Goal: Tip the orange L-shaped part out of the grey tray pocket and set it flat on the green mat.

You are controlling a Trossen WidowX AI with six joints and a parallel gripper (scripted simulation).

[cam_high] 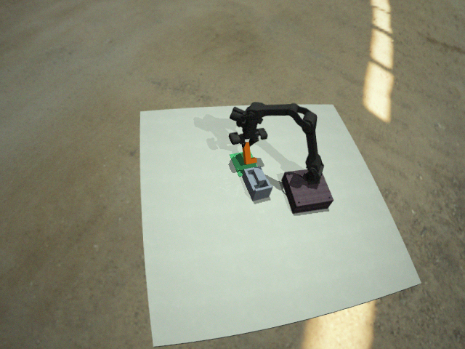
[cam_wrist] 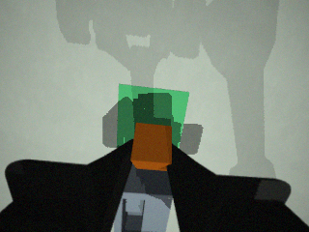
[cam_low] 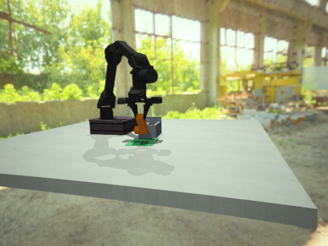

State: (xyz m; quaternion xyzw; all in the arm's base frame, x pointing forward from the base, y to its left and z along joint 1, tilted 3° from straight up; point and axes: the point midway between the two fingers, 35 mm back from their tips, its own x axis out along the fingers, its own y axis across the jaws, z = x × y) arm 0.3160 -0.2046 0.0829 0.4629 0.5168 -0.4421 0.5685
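Tool (cam_low: 140, 113) clamps orange part (cam_low: 140, 124) by its top end, hanging above green mat (cam_low: 148, 143).

green mat (cam_wrist: 176, 103) partly hidden under orange part (cam_wrist: 152, 145), grey tray (cam_wrist: 140, 215) cut off by wrist view's bottom edge

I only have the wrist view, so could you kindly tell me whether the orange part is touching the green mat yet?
Observer: Not yet. In the exterior view the orange part hangs from the gripper, with a gap above the green mat.
Operator: Thank you. Is it hanging flat or upright?
Observer: Close to upright, pinched at its top end, with the L-shaped foot at the bottom, as the top view shows.
Operator: And is the tray's pocket empty?
Observer: Yes. In the top view the grey tray shows a dark, empty L-shaped pocket.
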